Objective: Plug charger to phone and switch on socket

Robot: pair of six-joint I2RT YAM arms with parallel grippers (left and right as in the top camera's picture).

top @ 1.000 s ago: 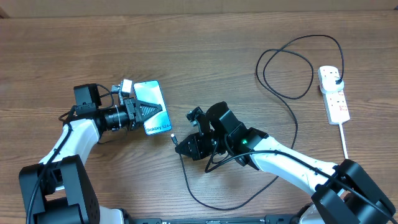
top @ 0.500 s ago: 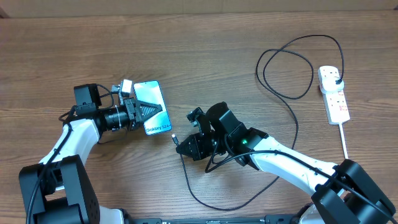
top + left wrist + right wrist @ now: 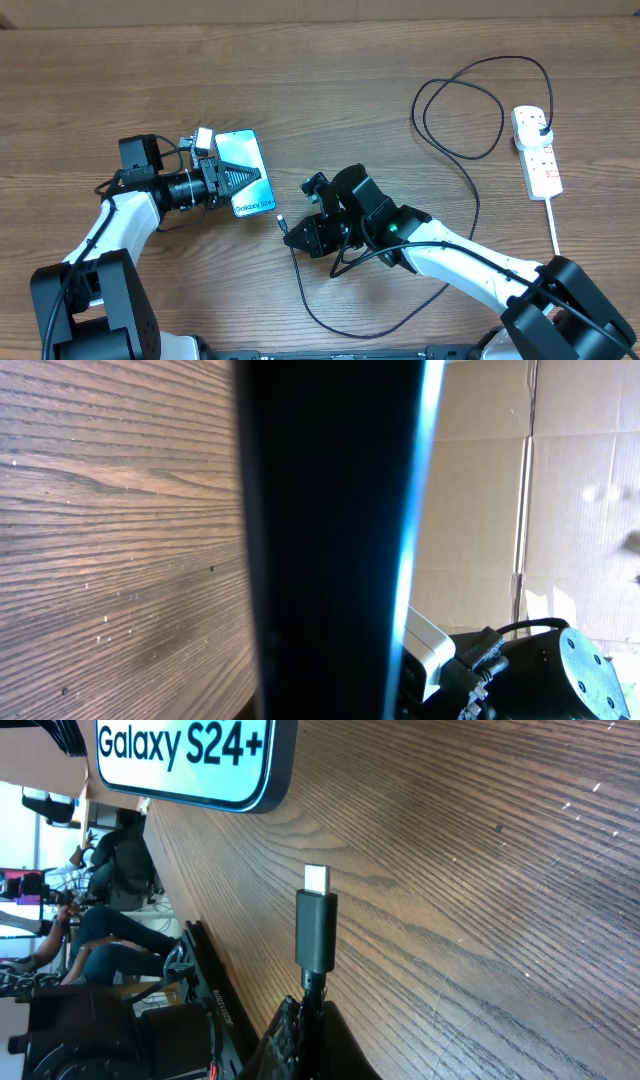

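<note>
table (image 3: pixel 330 90): mid-brown wood; fine darker grain lines
phone (image 3: pixel 243 145): blue-teal screen; white band with dark "Galaxy S24+" lettering; dark frame
charger (image 3: pixel 316 932): black cable and connector body; pale silver tip
socket (image 3: pixel 538 150): white; red-marked switches; white cord
left arm (image 3: pixel 120 222): white link; black joints
right arm (image 3: pixel 470 265): white link; black joints; small green light
cardboard (image 3: pixel 500 510): tan, upper right of left wrist view

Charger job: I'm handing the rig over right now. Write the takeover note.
Left gripper: shut on the phone, screen lit.
Right gripper: shut on the charger just behind its connector tip, which is near the phone's bottom edge, not inserted.
Done: the plug sits in the socket.
To do: insert the tip, then switch on the socket; switch state unclear.
</note>
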